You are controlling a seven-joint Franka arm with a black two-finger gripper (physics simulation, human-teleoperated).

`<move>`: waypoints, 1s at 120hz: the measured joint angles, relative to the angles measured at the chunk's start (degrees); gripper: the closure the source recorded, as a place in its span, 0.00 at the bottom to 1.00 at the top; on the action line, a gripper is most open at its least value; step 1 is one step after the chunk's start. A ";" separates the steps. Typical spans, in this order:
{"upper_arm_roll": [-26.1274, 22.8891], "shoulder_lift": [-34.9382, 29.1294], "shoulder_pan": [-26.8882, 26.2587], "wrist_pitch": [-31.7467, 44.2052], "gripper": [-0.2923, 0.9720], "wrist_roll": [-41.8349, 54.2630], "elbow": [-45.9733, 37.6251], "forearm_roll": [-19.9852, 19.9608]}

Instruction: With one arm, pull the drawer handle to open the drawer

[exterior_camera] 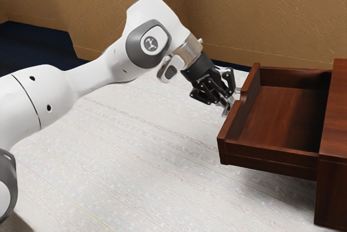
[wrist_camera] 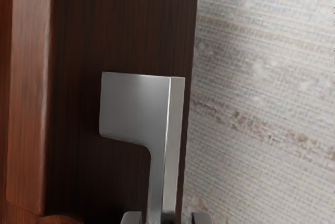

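Where the white arm (exterior_camera: 81, 80) comes in from the exterior view's left, its black pincer (exterior_camera: 225, 99) ends right against the front panel (exterior_camera: 241, 115) of the drawer (exterior_camera: 287, 115). The drawer stands well out of the dark wooden cabinet (exterior_camera: 332, 150), which sits beyond it, on the far side from the pincer. The drawer's hollow inside is open to view just behind the panel. A bit of silver at the pincer's tip seems to be the handle (exterior_camera: 229, 107), wedged between the pincer and the panel; at this angle the black hand covers most of it. Whether the pincer is clamped on the handle or only set around it, I cannot tell. The pale, streaked table (exterior_camera: 135, 156) lies below the pincer and under the drawer, and a tan wall (exterior_camera: 260, 10) rises behind both.

In the wrist view, the handle (wrist_camera: 138, 114) lies straight ahead of the pincer and very close. It is a silver bracket with a narrow stem running toward the hand and a broader flat plate farther out. It is fixed to the dark front panel (wrist_camera: 104, 35), which it touches. A lighter strip of the drawer's wood (wrist_camera: 29, 77) runs along one side of the panel. On the handle's other side, past the panel's edge, the table (wrist_camera: 261, 103) shows.
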 joint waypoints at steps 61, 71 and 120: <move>3.37 -14.61 -0.96 -5.13 0.49 -5.85 -3.57 8.40; 11.00 -19.38 -8.72 -10.71 0.41 -12.75 -3.55 15.11; 38.10 -26.71 -25.87 -30.67 0.26 -53.71 -1.62 17.60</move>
